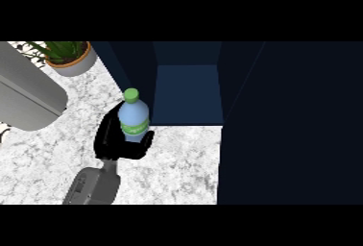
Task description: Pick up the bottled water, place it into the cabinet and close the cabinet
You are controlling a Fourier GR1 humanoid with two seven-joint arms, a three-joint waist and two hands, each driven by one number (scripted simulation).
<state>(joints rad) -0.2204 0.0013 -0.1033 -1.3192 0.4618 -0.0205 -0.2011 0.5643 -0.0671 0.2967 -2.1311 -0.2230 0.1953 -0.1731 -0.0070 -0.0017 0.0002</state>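
The bottled water (pixel 133 116) is a clear blue bottle with a green cap and a green label. It stands upright over the marble counter, just left of the cabinet's opening. My left hand (pixel 114 144) is shut on it, black fingers curled round its lower half and hiding its base. The grey forearm runs down to the lower left. The dark blue cabinet (pixel 188 91) stands open behind and to the right of the bottle, its inside showing nothing. Its door (pixel 291 125) is swung out and fills the right side of the view. My right hand does not show.
A potted plant (pixel 68 56) stands at the back left of the marble counter (pixel 177 163). A large grey rounded shape (pixel 28 93) covers the upper left. The open door walls off the counter's right side.
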